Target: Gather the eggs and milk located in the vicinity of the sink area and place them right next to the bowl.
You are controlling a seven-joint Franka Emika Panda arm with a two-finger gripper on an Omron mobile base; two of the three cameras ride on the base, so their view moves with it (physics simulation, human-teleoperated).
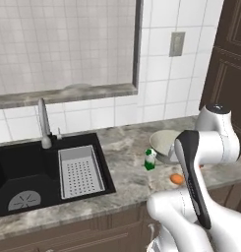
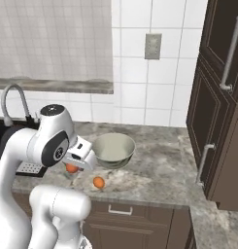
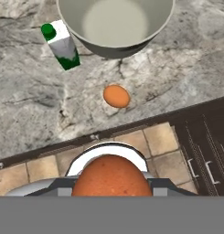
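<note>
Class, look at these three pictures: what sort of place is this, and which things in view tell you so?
A home kitchen, most likely. A black sink with a chrome tap is set into a grey stone counter, tiled wall behind, dark wood cabinets beside it. A bowl, milk and eggs stand ready.

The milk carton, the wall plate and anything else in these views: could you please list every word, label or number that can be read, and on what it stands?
There is no readable text in any view.
milk: green and white patches, no letters to be made out.
wall plate: blank.
bowl: plain.
eggs: no stamp or mark.
</note>
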